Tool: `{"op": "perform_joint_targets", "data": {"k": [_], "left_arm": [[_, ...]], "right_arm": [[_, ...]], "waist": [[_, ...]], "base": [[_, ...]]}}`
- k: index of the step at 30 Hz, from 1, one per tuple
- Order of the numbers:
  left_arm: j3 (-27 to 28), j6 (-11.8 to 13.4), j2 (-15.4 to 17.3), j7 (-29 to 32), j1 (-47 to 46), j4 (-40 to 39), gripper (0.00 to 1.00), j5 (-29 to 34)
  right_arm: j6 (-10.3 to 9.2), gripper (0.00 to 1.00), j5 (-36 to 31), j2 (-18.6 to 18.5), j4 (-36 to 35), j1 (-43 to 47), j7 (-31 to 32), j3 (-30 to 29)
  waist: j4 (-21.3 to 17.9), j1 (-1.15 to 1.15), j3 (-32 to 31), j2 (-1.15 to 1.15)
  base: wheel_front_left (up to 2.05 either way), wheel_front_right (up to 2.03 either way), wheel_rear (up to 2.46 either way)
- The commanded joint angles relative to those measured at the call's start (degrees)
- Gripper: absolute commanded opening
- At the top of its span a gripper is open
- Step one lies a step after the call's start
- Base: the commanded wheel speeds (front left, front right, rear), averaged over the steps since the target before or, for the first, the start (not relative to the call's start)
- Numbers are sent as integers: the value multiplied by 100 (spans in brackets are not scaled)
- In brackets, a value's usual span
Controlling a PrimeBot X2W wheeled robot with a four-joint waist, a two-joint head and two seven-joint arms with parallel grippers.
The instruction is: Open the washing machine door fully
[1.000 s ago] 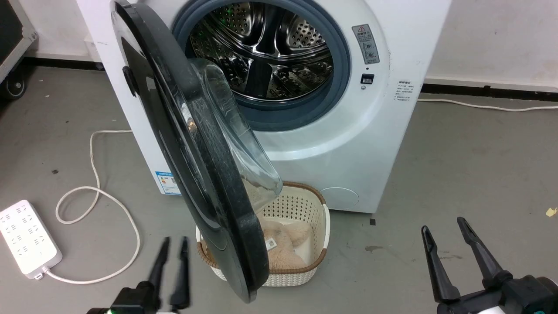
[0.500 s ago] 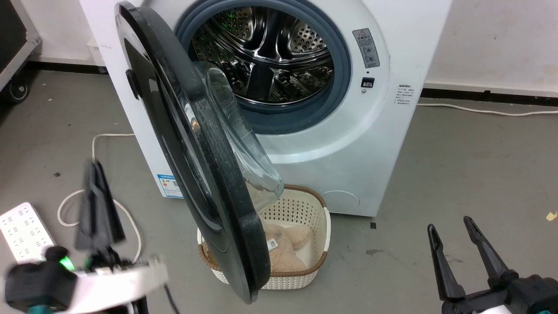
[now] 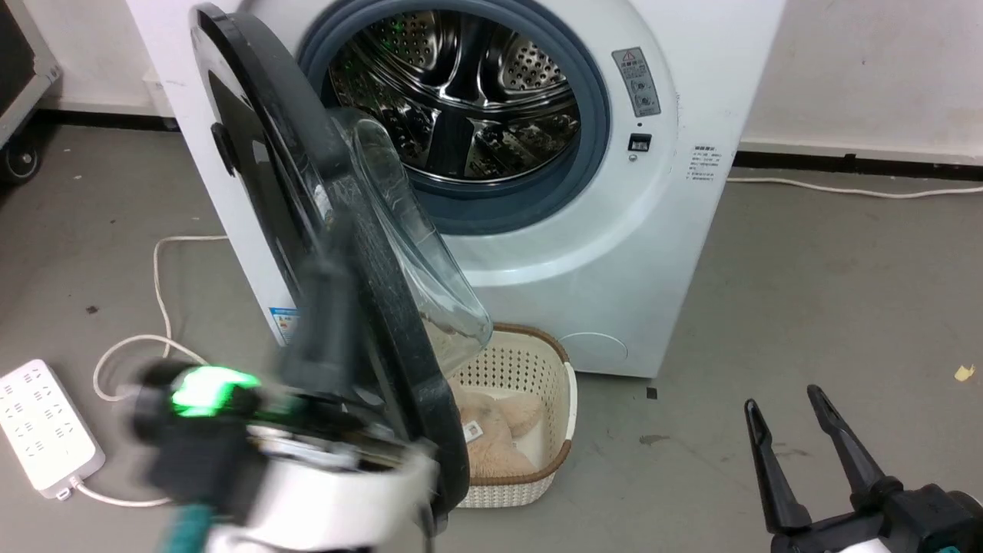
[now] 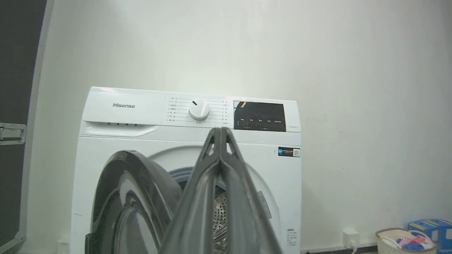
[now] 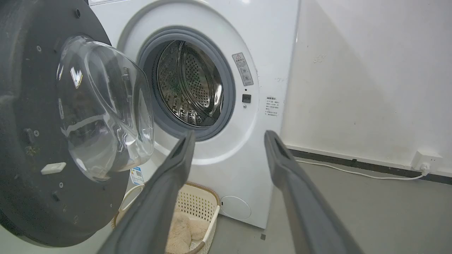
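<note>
1. Hanging nearest at the lower right, the right fingers (image 3: pixel 768 468) stand spread and empty over bare grey floor (image 3: pixel 806 292), with open room all around them.
2. The left fingers (image 4: pixel 208 169) are pressed together, holding nothing. The head view blurs that arm in front of the door's outer face, and contact cannot be told.
3. The washing machine door (image 3: pixel 253 107) stands swung out, hinged at the machine's left, with its glass bowl (image 5: pixel 106 106) facing the steel drum (image 3: pixel 461 92).
4. A white basket (image 3: pixel 570 384) holding a beige plush (image 3: pixel 491 438) sits partly under the door's lower rim.
5. A power strip (image 3: pixel 42 430) and a cable (image 3: pixel 159 284) lie on the floor to the left.
6. A white wall (image 3: pixel 868 69) backs the machine.
</note>
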Motion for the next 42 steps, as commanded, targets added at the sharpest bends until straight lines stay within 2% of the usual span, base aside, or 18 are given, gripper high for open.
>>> {"op": "perform_joint_targets", "data": {"k": [1, 2, 5, 8, 12, 20, 26, 31, 42], "left_arm": [[-122, -36, 7, 53, 57, 44, 0, 46], [-529, -73, 6, 178, 162, 222, 0, 78], [-1069, -67, 5, 374, 375, 591, 0, 18], [-1291, 51, 5, 507, 511, 890, 0, -25], [-1617, 199, 5, 735, 708, 1679, 0, -120], [-1481, 430, 4, 682, 710, 2435, 0, -359], [-1260, 541, 42, 498, 676, 2701, 0, -461], [-1144, 602, 126, 433, 845, 2709, 0, -553], [-748, 827, 480, 404, 1160, 2384, 0, -628]], "right_arm": [[3, 100, 19, 35, 18, -62, -26, 10], [3, 100, 31, 38, 41, -61, -26, 24], [3, 100, 55, 41, 63, -77, -26, 40], [3, 100, 64, 42, 64, -91, -26, 40], [3, 100, 83, 45, 74, -126, -26, 50], [3, 100, 92, 47, 130, -147, -26, 115], [3, 100, 109, 48, 134, -144, -26, 94], [3, 100, 131, 44, 160, -82, -26, 93], [3, 100, 119, 46, 183, -29, -26, 177]], "waist": [[-6, 0, 18, 0], [-19, 0, 45, 0], [-36, 0, 101, 0], [-42, 0, 136, 0], [-57, 0, 211, 0], [10, 0, 313, 0], [231, 0, 338, 0], [612, 0, 238, 0], [1771, 0, 260, 0]], "base": [[0, 0, 0], [0, 0, 0], [0, 0, 0], [0, 0, 0], [0, 0, 0], [0, 0, 0], [0, 0, 0], [0, 0, 0], [0, 0, 0]]}}
